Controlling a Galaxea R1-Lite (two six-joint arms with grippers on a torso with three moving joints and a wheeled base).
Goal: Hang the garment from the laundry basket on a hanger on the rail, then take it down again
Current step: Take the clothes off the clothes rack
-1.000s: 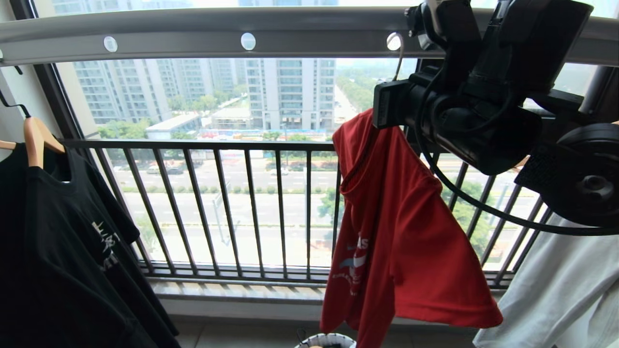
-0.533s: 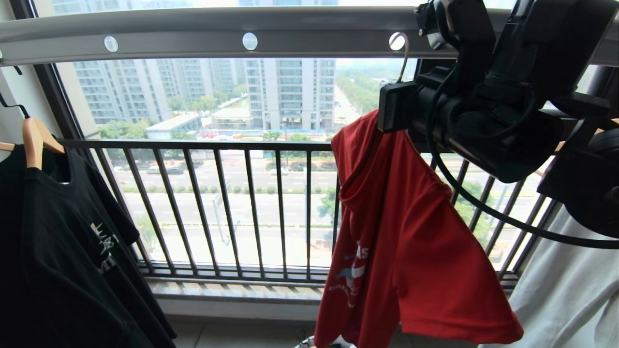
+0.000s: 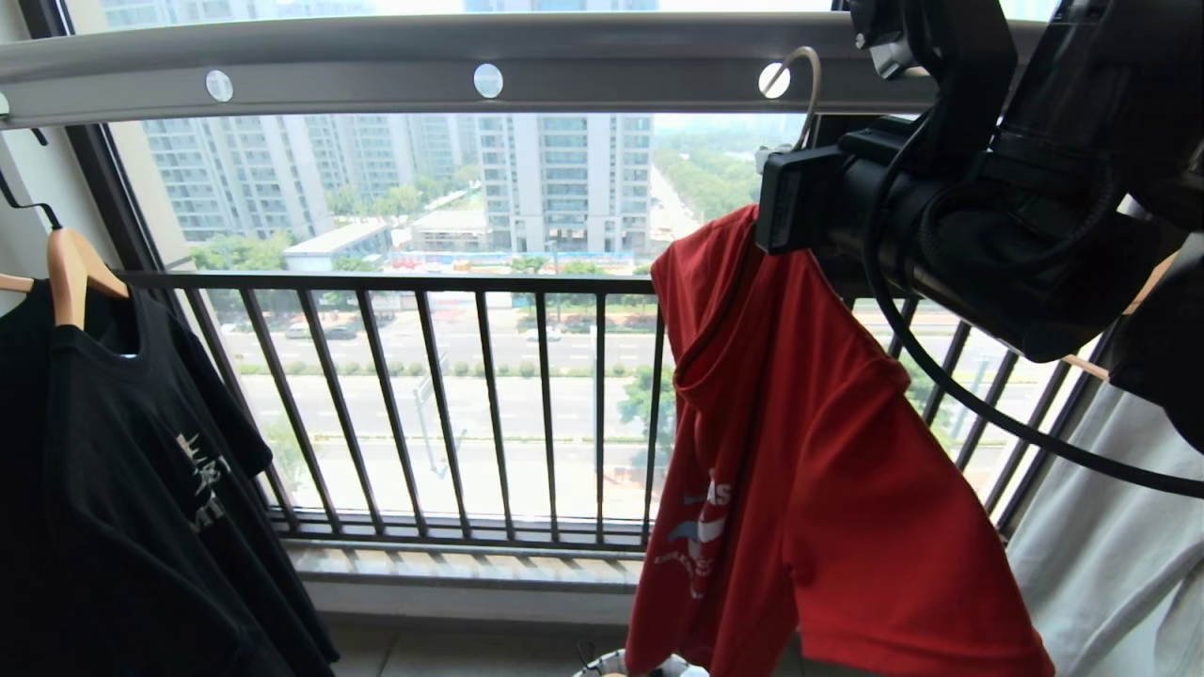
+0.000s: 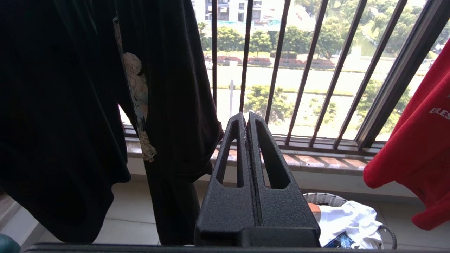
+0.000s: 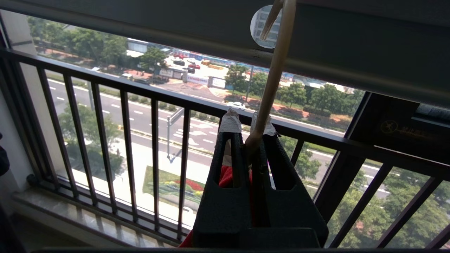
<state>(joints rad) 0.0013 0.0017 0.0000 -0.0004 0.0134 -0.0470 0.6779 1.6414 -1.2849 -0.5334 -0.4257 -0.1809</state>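
Right pincer (image 5: 248,135): clamped tight on the stem of the thin off-white wire hanger (image 5: 270,84), high up just beneath the wide flat grey metal rail with round holes (image 3: 376,66).
Hook: out of the rail's holes (image 5: 266,26); its free tip shows in front of the rail, by one of them.
Left pincer (image 4: 246,123): fingers pressed together, holding nothing, parked low near the small round white-mesh laundry basket (image 4: 323,198).
Risk: the hook looks free but is still close to the hole, so a sideways tug could snag it on the hole's edge, or the wire could twist in the grip and tip.
Second risk: the shirt sits lopsided and might slide off one shoulder.
Garment: the red short-sleeved T-shirt with white lettering (image 3: 809,451) hangs from the hanger, bunched and skewed, its hem over the basket.
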